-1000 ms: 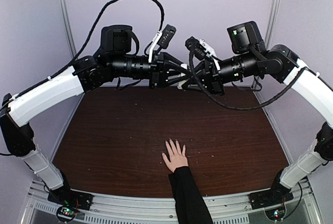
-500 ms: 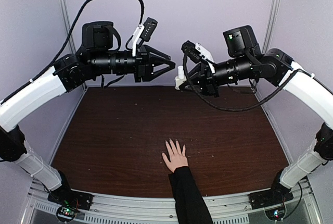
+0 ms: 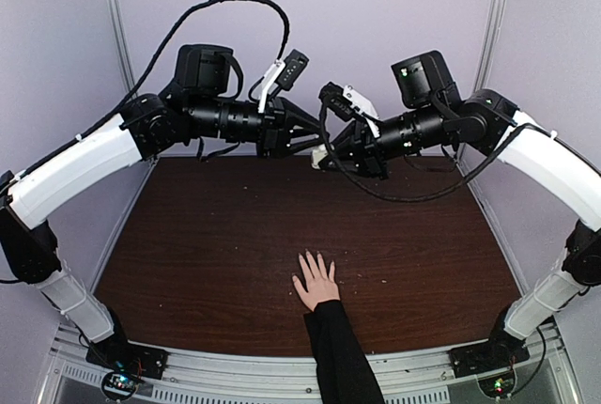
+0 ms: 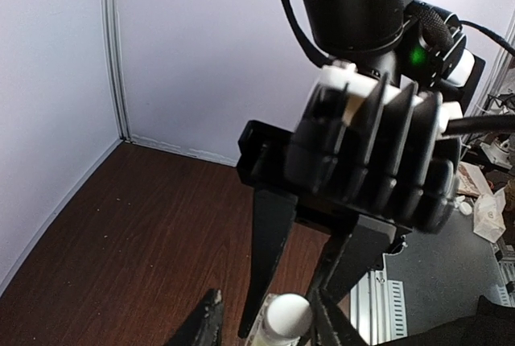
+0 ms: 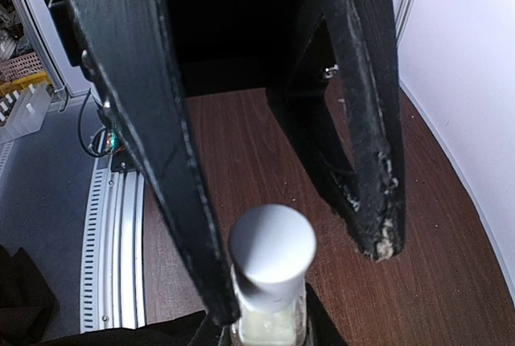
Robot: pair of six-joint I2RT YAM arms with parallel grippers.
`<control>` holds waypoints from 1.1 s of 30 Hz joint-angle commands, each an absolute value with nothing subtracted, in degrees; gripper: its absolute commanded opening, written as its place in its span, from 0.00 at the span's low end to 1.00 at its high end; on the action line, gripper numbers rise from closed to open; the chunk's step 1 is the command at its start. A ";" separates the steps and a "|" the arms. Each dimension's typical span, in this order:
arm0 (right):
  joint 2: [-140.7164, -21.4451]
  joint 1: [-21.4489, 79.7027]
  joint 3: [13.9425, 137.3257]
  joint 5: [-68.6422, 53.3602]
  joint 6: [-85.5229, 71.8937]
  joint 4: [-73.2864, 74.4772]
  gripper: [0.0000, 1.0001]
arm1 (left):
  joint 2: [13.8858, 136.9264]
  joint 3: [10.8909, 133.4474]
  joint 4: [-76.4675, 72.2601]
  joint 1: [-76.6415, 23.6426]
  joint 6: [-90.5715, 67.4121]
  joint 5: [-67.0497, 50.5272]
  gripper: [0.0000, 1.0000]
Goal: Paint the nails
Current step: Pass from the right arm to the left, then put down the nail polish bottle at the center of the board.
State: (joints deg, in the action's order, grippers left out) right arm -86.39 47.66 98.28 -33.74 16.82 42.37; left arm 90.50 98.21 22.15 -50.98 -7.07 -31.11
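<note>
On my feed the table is a dark brown, wood-grained top, lightly speckled, and walled by pale panels on three sides. One thing lies directly on it: a light-skinned hand, palm down and flat on the wood, with its fingers spread and pointing toward the far wall. Behind the hand's wrist a black sleeve runs back across the table's near edge. I see brown wood to both sides of the hand and a longer stretch beyond its fingertips.
</note>
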 commanded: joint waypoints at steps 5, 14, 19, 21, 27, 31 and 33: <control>-86.78 48.08 99.58 -32.00 17.68 42.50 0.00 | 91.50 100.92 23.31 -50.88 -6.09 -32.78 0.19; -85.80 47.36 97.52 -29.71 15.86 39.61 0.24 | 89.80 98.47 21.85 -50.67 -6.50 -30.07 0.00; -84.84 45.48 95.50 -31.08 13.87 37.00 0.77 | 89.18 97.02 20.63 -49.44 -7.29 -25.85 0.00; -84.22 44.22 94.19 -32.07 12.73 35.70 0.92 | 88.81 95.42 18.90 -48.43 -7.82 -24.23 0.00; -80.48 39.70 87.47 -34.37 8.26 29.74 0.98 | 87.93 86.56 10.17 -44.45 -9.90 -18.04 0.00; -78.30 38.39 83.92 -34.72 6.92 28.02 0.99 | 88.15 78.74 1.89 -42.30 -11.08 -11.53 0.00; -77.91 38.06 82.76 -35.01 6.64 27.74 0.99 | 88.87 75.81 -2.13 -41.49 -11.21 -7.83 0.00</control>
State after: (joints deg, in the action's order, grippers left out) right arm -80.29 38.54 84.71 -33.04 8.84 31.40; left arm 89.45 80.75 10.57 -43.11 -9.58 -16.43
